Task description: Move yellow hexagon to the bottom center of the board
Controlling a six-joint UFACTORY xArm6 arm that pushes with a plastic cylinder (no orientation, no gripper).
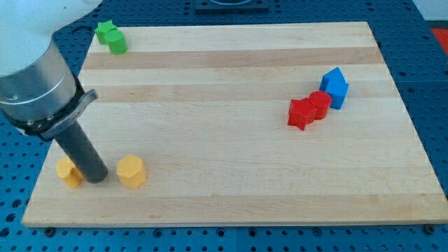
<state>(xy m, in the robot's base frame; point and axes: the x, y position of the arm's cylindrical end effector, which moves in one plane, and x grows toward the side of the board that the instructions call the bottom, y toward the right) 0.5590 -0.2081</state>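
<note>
On the pale wooden board [231, 140], our dark rod leans down-right; my tip [99, 178] holds nothing, between a yellow block [69, 172] and the smooth yellow hexagon [131, 171] at bottom left

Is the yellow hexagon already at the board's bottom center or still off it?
Still off: yellow hexagon sits bottom-left, just right of my tip.
</note>
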